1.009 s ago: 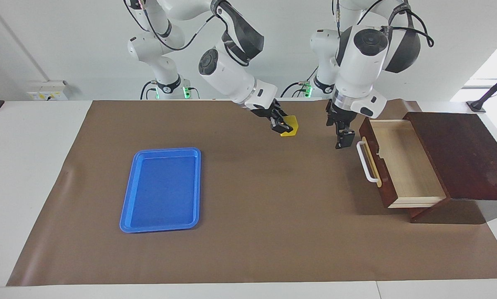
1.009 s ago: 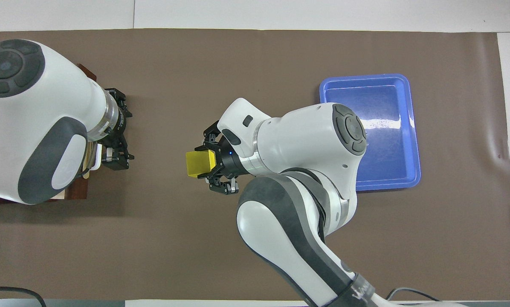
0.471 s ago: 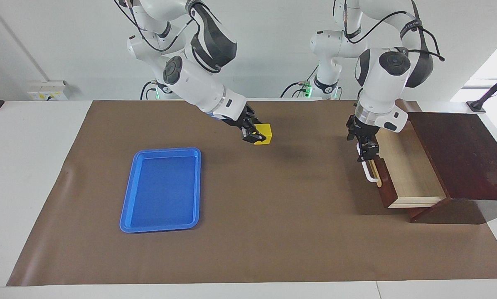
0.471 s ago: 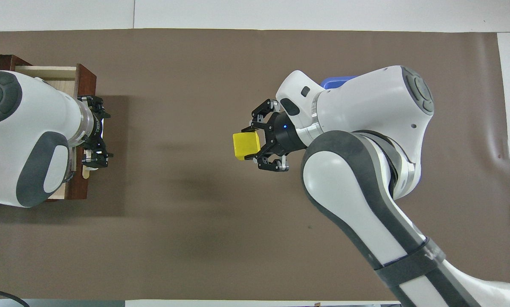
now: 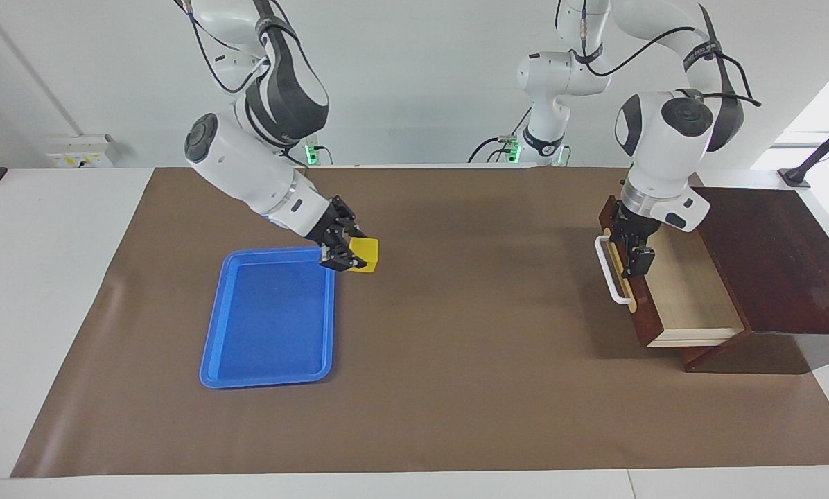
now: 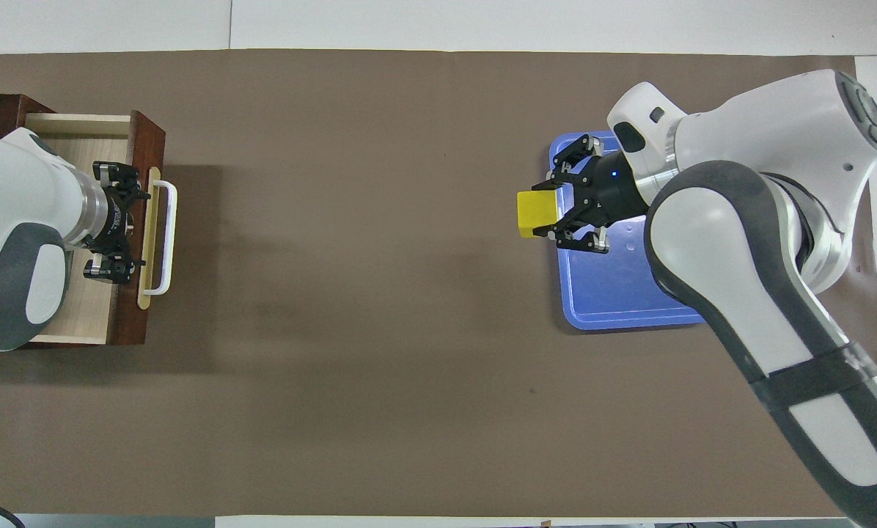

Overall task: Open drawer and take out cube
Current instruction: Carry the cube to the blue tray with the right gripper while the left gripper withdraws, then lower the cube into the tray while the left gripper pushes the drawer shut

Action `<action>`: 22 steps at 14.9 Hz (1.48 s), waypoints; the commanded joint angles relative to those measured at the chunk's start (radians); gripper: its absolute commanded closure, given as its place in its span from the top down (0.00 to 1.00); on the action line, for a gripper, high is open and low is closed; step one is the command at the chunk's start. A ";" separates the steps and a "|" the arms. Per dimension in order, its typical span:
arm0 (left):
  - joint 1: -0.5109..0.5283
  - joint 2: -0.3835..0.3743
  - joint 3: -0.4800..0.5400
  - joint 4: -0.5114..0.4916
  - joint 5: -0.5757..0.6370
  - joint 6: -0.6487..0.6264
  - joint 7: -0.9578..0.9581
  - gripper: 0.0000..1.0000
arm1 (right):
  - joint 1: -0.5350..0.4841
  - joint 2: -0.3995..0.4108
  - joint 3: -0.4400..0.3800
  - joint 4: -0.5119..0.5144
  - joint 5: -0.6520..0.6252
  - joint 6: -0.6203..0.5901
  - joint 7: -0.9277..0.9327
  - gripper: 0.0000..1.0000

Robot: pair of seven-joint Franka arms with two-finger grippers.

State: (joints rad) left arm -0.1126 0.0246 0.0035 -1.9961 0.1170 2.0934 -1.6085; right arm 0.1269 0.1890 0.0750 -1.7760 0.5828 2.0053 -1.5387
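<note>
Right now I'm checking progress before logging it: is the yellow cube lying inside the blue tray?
No: the cube is held in the right gripper, up in the air beside the rim of the blue tray.

I get bright, even light and sharp focus; soft shadows lie on the brown mat point(image 5: 456, 360), daylight glare at one window edge.

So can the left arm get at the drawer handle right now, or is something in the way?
Probably yes. The left gripper hangs open over the pulled-out drawer, right beside its white handle, with nothing between them. The right gripper, shut on the cube, is off by the blue tray.
</note>
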 commanded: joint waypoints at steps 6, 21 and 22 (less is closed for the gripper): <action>0.139 -0.018 -0.007 -0.018 0.081 0.025 0.131 1.00 | -0.161 -0.114 0.015 -0.305 -0.038 0.180 -0.193 0.00; 0.182 -0.089 -0.030 0.152 0.012 -0.292 0.686 1.00 | -0.227 0.001 0.019 -0.414 0.271 0.257 -0.592 0.00; 0.166 -0.103 -0.030 0.167 -0.020 -0.350 0.767 1.00 | -0.227 0.004 0.019 -0.414 0.275 0.253 -0.609 0.00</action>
State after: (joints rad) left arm 0.0945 -0.0365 -0.0316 -1.8496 0.1353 1.8431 -0.9683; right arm -0.0971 0.1926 0.0903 -2.1770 0.8196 2.2514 -2.0899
